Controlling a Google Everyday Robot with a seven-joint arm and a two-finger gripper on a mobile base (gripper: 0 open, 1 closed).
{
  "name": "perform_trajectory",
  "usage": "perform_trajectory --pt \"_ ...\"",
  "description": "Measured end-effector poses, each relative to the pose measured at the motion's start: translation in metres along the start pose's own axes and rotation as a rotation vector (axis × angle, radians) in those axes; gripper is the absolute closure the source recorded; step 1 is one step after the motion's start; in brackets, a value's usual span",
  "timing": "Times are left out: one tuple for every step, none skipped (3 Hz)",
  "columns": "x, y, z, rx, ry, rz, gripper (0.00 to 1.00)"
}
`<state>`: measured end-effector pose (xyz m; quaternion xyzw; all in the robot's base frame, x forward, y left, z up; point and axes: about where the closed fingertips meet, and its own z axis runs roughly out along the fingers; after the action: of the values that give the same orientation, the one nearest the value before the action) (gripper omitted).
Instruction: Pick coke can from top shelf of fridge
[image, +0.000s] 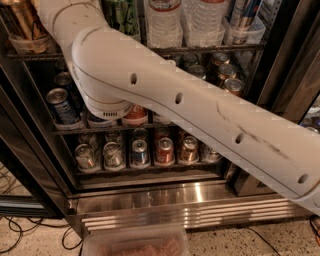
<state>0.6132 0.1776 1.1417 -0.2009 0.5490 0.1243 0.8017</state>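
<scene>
We log the arm (200, 110) extended toward the fridge (150, 192) top shelf (210, 48); the gripper is beyond the upper frame edge, so we cannot tell if the coke can is grasped.

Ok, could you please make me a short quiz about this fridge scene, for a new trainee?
1. True or false: the gripper can be seen in the camera view.
2. What partly hides the coke can? A) the elbow of the white arm B) a cardboard box C) a hanging towel
3. What lies on the floor in front of the steel base of the fridge?

Key
1. False: the arm leaves the picture at the top left, so the gripper is out of view.
2. A
3. A clear plastic container.
</scene>
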Motion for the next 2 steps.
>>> perform_trajectory --pt "-0.020 -0.005 -0.003 -0.014 -0.013 0.024 1.00" --pt "-0.050 -0.011 -0.021 -0.060 -0.018 0.075 1.00"
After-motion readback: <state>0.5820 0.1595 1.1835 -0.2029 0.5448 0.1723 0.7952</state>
